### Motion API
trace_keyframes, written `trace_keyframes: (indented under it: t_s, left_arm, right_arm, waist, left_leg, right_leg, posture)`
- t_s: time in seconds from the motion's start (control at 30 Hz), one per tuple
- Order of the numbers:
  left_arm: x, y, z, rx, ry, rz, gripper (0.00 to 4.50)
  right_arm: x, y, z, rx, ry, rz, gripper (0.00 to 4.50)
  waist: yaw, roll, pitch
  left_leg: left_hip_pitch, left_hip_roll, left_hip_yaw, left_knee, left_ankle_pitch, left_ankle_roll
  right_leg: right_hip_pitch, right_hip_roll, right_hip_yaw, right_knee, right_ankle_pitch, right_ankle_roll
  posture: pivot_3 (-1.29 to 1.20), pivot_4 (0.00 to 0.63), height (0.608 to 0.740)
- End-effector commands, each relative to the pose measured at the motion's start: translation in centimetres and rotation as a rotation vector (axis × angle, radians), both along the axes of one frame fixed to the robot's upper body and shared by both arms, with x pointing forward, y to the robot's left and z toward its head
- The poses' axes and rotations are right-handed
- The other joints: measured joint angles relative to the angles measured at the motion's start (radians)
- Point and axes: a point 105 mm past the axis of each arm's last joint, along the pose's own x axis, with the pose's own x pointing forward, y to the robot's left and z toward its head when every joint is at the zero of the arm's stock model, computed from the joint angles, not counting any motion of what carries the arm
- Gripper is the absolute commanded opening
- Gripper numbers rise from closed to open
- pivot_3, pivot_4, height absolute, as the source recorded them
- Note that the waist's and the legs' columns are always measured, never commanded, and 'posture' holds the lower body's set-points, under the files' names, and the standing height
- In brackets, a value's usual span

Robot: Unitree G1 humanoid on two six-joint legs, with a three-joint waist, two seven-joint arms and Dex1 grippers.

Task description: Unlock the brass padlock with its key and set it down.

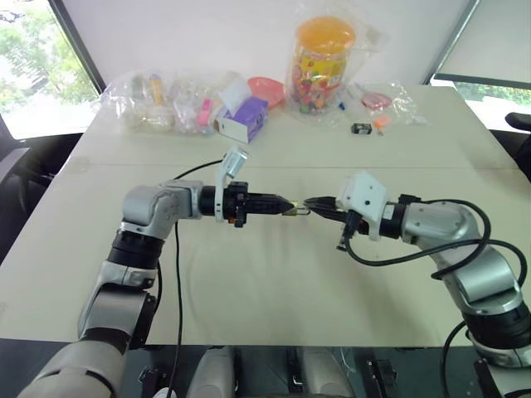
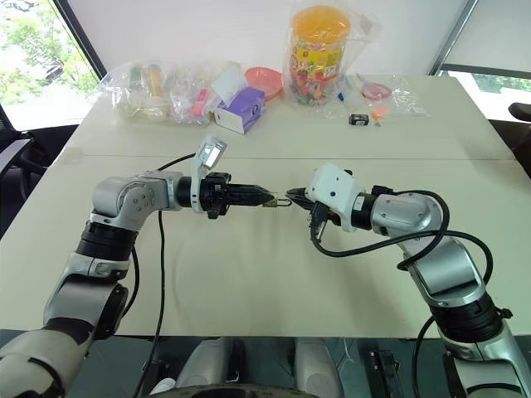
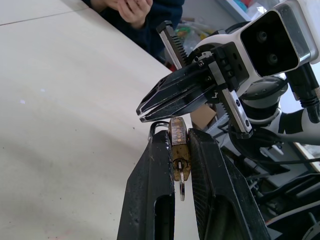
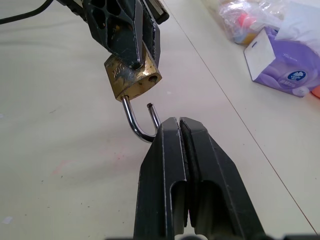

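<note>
Left eye view: left gripper (image 1: pixel 286 206) at frame centre, held above the table (image 1: pixel 274 274), jaws pinching the brass padlock (image 1: pixel 293 210) by its body. Shackle (image 4: pixel 137 121) is sprung open (free end clear of the body). Key (image 3: pixel 181 186) sits in the keyhole. Right gripper (image 1: pixel 310 202) just right of it, jaws pressed together, tips at the shackle.

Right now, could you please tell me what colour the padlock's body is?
Brass yellow-gold, with a silvery shackle; the padlock shows best in the right wrist view.
</note>
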Motion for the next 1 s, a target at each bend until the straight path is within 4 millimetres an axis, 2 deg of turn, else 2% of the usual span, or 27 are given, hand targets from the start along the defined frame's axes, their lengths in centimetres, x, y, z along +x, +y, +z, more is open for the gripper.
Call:
trace_keyframes:
  t_s: [0.03,0.3,0.43,0.5,0.63,0.73,0.83,1.0]
  left_arm:
    - [0.3,0.1,2.0,-0.044,-0.067,0.009,0.00]
    - [0.7,0.1,1.6,-0.034,-0.069,0.028,0.00]
    - [0.9,0.0,1.4,-0.032,-0.069,0.034,0.00]
    - [1.1,-0.1,1.0,-0.022,-0.071,0.041,0.00]
    - [1.0,-0.4,-1.1,0.022,-0.098,0.044,0.00]
    - [1.0,-1.0,-2.6,0.042,-0.104,0.054,0.00]
    - [1.8,-2.3,-3.8,0.017,-0.067,0.114,0.00]
    - [3.8,-4.5,-5.7,0.013,0.018,0.254,0.00]
  right_arm:
    - [-0.5,0.4,0.5,-0.001,-0.029,0.036,0.04]
    - [-1.3,0.7,0.4,0.006,-0.009,0.064,0.04]
    - [-1.4,0.2,0.0,-0.016,-0.003,0.049,0.04]
    - [-1.5,-0.7,-0.5,-0.056,-0.003,0.021,0.04]
    - [-1.7,-4.0,-1.8,-0.147,0.001,-0.095,0.04]
    - [-2.2,-5.3,-1.7,-0.119,0.006,-0.165,0.04]
    - [-2.9,-5.7,-1.0,-0.091,-0.010,-0.215,0.04]
    - [-3.7,-5.1,-0.3,-0.052,-0.037,-0.256,0.04]
  waist:
    - [0.000,0.000,0.000]
    - [0.000,0.000,0.000]
    - [0.000,0.000,0.000]
    - [0.002,0.000,0.000]
    - [0.008,0.000,0.000]
    - [0.013,0.000,0.000]
    - [0.019,0.000,0.000]
    - [0.023,0.000,0.000]
  left_leg:
    - [0.000,0.000,0.000,0.000,0.000,0.000]
    - [0.000,0.000,0.000,0.000,0.000,0.000]
    - [0.000,0.000,0.000,0.000,0.000,0.000]
    - [0.000,0.000,0.000,0.000,0.000,0.000]
    - [-0.001,0.000,0.000,0.000,0.000,0.000]
    - [0.000,-0.001,0.000,0.000,0.000,0.001]
    - [0.000,0.000,0.000,0.000,0.000,0.000]
    - [0.000,0.000,0.000,0.000,0.000,0.001]
  right_leg:
    - [0.000,0.000,0.000,0.000,0.000,0.000]
    - [0.000,0.000,0.000,0.000,0.000,0.000]
    - [0.000,0.000,0.000,0.000,0.000,0.000]
    - [0.000,0.000,0.000,0.000,0.000,0.000]
    - [0.000,0.000,0.000,-0.001,0.000,0.000]
    - [0.001,0.000,0.000,-0.002,0.000,0.000]
    - [0.001,0.000,0.000,-0.001,0.000,0.000]
    - [0.001,0.000,0.000,-0.001,0.000,0.000]
  posture:
    - [0.00,0.150,0.740]
    - [0.00,0.150,0.740]
    - [0.00,0.150,0.740]
    - [0.00,0.150,0.740]
    - [0.00,0.150,0.740]
    - [0.00,0.150,0.740]
    - [0.00,0.150,0.740]
    - [0.00,0.150,0.740]
